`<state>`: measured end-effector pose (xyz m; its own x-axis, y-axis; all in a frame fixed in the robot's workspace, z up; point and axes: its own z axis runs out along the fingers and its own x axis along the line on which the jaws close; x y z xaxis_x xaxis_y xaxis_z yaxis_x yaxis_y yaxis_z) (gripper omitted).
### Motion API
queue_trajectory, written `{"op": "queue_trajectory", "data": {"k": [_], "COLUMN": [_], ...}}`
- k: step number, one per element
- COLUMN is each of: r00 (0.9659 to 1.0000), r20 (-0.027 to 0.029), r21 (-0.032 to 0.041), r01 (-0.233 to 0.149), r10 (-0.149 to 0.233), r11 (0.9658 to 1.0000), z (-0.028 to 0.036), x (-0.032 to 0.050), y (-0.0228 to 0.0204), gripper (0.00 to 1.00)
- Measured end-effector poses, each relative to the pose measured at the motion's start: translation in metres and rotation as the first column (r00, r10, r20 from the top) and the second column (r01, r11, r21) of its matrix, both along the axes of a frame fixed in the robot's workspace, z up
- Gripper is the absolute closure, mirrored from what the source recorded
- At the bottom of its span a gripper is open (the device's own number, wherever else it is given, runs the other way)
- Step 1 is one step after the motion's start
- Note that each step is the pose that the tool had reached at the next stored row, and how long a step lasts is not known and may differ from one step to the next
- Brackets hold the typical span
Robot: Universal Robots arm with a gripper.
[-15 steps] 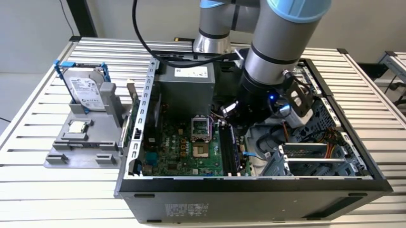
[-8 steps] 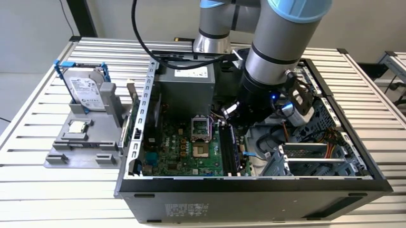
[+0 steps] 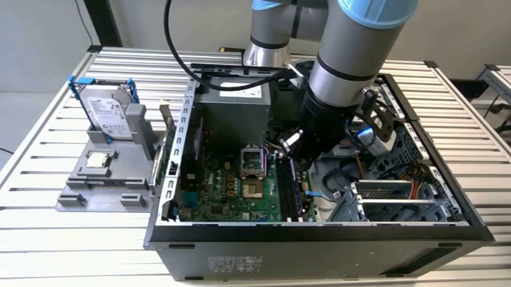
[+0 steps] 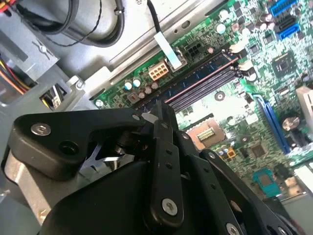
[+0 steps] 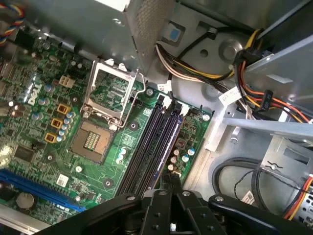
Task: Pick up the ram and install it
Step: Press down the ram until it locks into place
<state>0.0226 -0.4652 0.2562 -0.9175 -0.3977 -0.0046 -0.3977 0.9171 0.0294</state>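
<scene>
My gripper [image 3: 296, 162] reaches down into the open computer case [image 3: 172, 233], over the memory slots [image 3: 291, 188] beside the empty processor socket [image 3: 252, 160]. Its fingers are pressed together with nothing sticking out between them. In both wrist views the gripper tips [image 5: 169, 180] [image 4: 159, 108] sit at one end of the outermost slot row. A bluish strip [image 5: 169, 131] runs along that row [image 4: 208, 62] between white end clips. I cannot tell whether this strip is the ram seated on edge or a bare slot. The other slots [image 5: 146, 147] look dark and bare.
A grey fixture [image 3: 104, 185] to the exterior view's left of the case holds a silver hard drive [image 3: 108, 113] in a blue frame and a small square processor chip [image 3: 97, 159]. Cable bundles [image 5: 205, 73], the power supply [image 3: 231, 110] and a drive cage [image 3: 395, 197] crowd around the slots.
</scene>
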Motion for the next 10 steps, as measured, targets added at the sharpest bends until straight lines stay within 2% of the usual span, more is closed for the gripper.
{"op": "queue_trajectory", "data": {"k": [5, 10], "r00": [0.9978, 0.9914], "r20": [0.0, 0.0], "r21": [0.0, 0.0], "r01": [-0.067, -0.131], "r10": [0.067, 0.131], "r11": [0.9978, 0.9914], "z": [0.0, 0.0], "x": [0.0, 0.0], "y": [0.0, 0.0], "gripper": [1.0, 1.0]}}
